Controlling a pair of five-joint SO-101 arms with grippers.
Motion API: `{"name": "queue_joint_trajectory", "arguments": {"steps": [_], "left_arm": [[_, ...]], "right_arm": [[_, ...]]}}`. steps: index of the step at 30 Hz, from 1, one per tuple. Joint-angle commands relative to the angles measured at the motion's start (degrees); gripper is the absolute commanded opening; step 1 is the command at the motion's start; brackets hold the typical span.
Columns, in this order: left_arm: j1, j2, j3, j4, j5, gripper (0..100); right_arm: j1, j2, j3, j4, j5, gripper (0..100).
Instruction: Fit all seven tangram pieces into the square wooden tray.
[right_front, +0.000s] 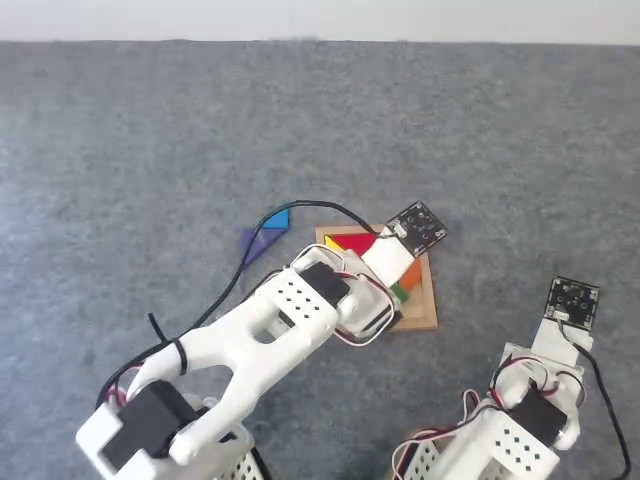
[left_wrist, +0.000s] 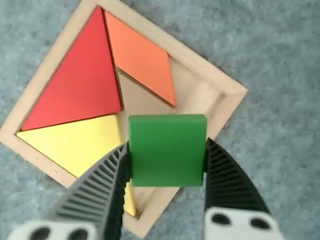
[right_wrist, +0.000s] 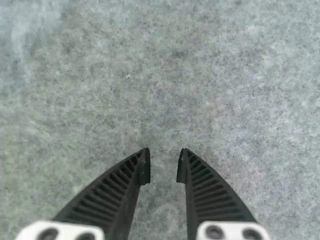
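Seemingly a robotics lab bench: a grey felt tabletop (right_front: 120, 130), a pale wall (right_front: 300, 18) behind, loose cable (right_front: 320, 204) trailing off a white arm (right_front: 255, 330).

one tray (left_wrist: 227, 95), two grippers (left_wrist: 166, 150) (right_wrist: 163, 166), six tangram pieces (left_wrist: 80, 85) (three seated)

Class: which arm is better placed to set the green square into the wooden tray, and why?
Left. The left gripper is shut on the green square above the wooden tray. The right gripper hangs empty over the grey table, apart from the tray.
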Motion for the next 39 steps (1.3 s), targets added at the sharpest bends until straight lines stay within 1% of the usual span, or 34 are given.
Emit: {"name": "queue_joint_trajectory", "arguments": {"steps": [1,5,7,11,16,21,32,35,39], "left_arm": [[0.4,1.1,-1.1,-2.4,0.6,14],[-0.8,7.7,-4.3,-2.5,0.6,14],[-2.3,8.9,-5.1,-2.5,0.6,14],[-4.7,9.1,-5.6,-2.8,0.6,14],[-4.7,9.1,-5.7,-2.8,0.4,15],[-4.5,9.1,-5.7,-2.6,0.5,23],[-6.7,9.0,-7.8,-2.5,0.4,23],[-8.6,6.1,-7.4,-2.5,0.3,23],[-9.8,-3.4,-4.3,-1.7,0.3,23]], "right_arm": [[-0.6,-0.9,1.1,0.2,0.5,11.4],[-0.6,-0.9,1.1,0.2,0.5,11.4],[-0.5,-0.9,1.1,0.2,0.5,11.4],[-0.5,-0.9,1.1,0.2,0.5,11.4],[-0.5,-0.9,1.1,0.2,0.5,11.4],[-0.5,-0.9,1.1,0.2,0.5,11.4],[-0.5,-0.9,1.1,0.2,0.5,11.4],[-0.5,-0.9,1.1,0.2,0.5,11.4],[-0.5,-0.9,1.1,0.2,0.5,11.4]]}}
